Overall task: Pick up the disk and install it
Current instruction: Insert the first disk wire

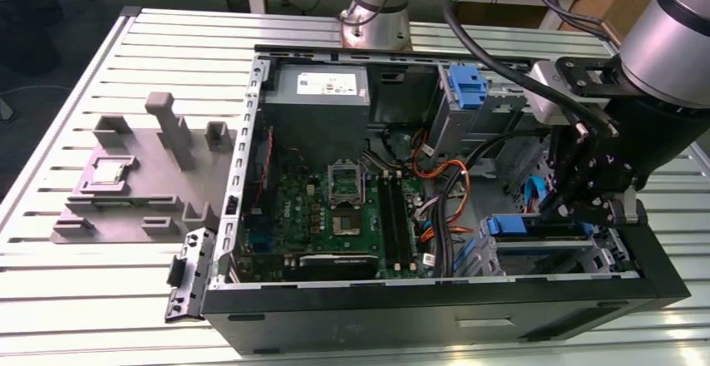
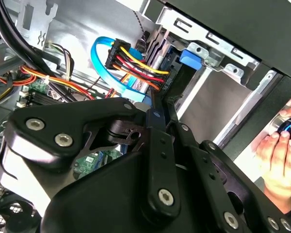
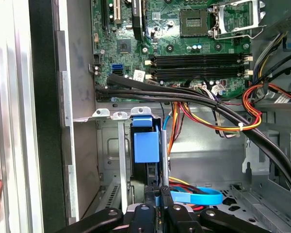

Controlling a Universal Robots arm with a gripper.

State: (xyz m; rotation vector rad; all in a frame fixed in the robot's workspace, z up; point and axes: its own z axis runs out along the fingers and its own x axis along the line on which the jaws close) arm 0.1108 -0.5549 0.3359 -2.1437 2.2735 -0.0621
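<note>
I have the tool (image 1: 586, 208) down inside the open computer case (image 1: 444, 308), at the drive cage (image 1: 554, 254) in the corner on the exterior view's right. Its fingers (image 3: 161, 194) are pinched on the edge of the disk (image 3: 146, 145), which stands on edge, partly slid into the cage slot.

My worry is the cable bundle (image 3: 208, 104) and the blue data cable (image 2: 104, 58) just beside the slot: if I push off-line the carrier could jam on the rail or snag a wire.

The first wrist view shows the motherboard (image 3: 184, 39) beyond the cage; the second wrist view shows a person's hand (image 2: 279, 155) outside the case.
</note>
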